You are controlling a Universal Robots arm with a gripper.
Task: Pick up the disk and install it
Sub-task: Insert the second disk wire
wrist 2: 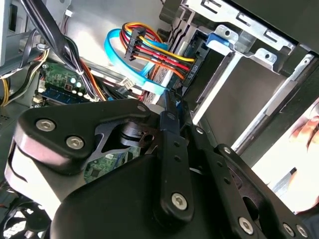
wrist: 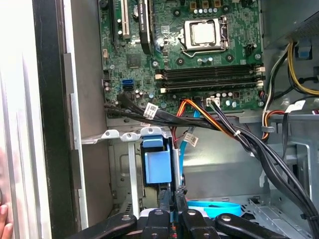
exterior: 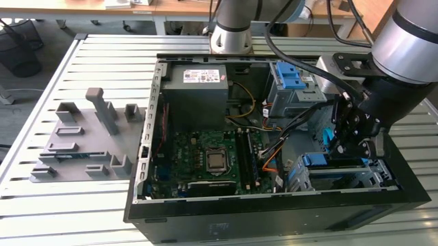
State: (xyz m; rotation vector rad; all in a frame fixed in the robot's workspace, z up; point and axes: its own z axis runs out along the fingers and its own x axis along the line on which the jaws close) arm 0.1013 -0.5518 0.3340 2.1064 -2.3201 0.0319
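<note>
The disk (wrist: 155,167) stands on edge in the drive cage (wrist: 127,134), its blue rail end and a thin silver side facing the first wrist view. In the exterior view the disk (exterior: 319,160) shows as a blue end in the cage (exterior: 373,174) at the case's near right corner. My gripper (wrist: 173,191) is shut, its black fingertips pressed together against the disk's silver edge beside the blue rail. Whether they pinch that edge or just touch it is unclear. The gripper (exterior: 345,151) reaches down into the case just above the cage. In the second wrist view the gripper (wrist 2: 169,102) points at a cable plug.
A black cable bundle (wrist: 224,127) and orange and blue cables cross close to the cage. The motherboard (exterior: 205,154) and grey power supply (exterior: 198,89) fill the case's other side. A grey fixture (exterior: 89,138) lies on the table at the exterior view's left. A person's hand (wrist 2: 304,129) is outside the case.
</note>
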